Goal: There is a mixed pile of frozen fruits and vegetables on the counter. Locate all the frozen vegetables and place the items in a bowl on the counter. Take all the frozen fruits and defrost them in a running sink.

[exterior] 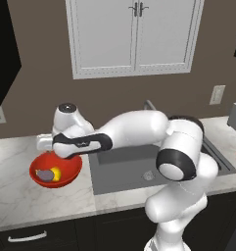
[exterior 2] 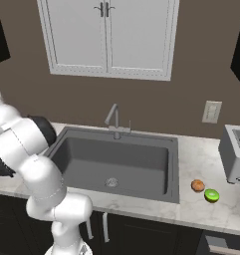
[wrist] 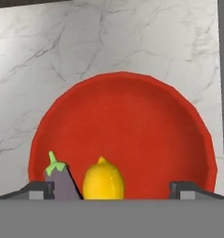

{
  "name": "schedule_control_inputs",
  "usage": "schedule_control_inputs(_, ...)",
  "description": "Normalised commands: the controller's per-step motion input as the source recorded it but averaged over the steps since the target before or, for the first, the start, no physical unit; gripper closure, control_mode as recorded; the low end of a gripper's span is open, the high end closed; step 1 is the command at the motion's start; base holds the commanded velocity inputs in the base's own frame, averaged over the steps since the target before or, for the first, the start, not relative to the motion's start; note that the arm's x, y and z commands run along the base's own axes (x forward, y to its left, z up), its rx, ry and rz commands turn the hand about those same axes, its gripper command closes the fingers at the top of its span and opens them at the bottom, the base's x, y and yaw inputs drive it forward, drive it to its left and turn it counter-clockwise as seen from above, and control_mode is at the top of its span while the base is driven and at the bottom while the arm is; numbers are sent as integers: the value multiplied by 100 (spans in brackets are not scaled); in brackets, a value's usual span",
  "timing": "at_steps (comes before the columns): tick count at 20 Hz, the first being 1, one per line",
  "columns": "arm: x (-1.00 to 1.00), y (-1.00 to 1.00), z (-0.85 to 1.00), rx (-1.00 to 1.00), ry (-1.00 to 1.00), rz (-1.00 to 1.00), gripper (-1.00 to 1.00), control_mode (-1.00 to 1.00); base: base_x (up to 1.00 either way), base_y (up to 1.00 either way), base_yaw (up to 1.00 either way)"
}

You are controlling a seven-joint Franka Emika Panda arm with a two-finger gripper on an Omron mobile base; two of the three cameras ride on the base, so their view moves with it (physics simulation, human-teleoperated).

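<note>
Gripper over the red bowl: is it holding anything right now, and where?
Nothing is held. The gripper is open above the glossy red bowl; the purple-grey eggplant piece and the yellow roundish piece lie in the bowl.

The bowl (wrist: pixel 127 121) below the jaws is a plain glossy red. Inside it, close to the jaws, the eggplant-like piece (wrist: pixel 62 182) is dull purple-grey with a bright green stem cap, and just beside it the roundish piece (wrist: pixel 103 181) is a solid warm yellow. The counter (wrist: pixel 85 42) beyond the bowl is white-grey stone with thin darker grey veining. The sink (exterior 2: pixel 116 159), to one side of the jaws, is a flat dark grey with a pale metal faucet (exterior 2: pixel 114 119). Well away from the jaws, past the sink, 1 small piece (exterior 2: pixel 211 195) is bright green and 1 (exterior 2: pixel 197 185) is dull orange-brown. The cabinets (exterior 2: pixel 141 234) under the counter are near black.
</note>
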Motion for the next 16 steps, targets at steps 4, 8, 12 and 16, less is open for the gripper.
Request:
schedule_control_inputs(4,0,-54,16,0,0,-5,-100,-100,0,0,0)
schedule_control_inputs(8,0,-63,0,0,0,-1,-100,-100,0,0,0)
schedule_control_inputs(12,-6,-63,0,0,0,0,-100,-100,0,0,0)
schedule_control_inputs(16,-7,-56,0,0,0,0,-100,-100,0,0,0)
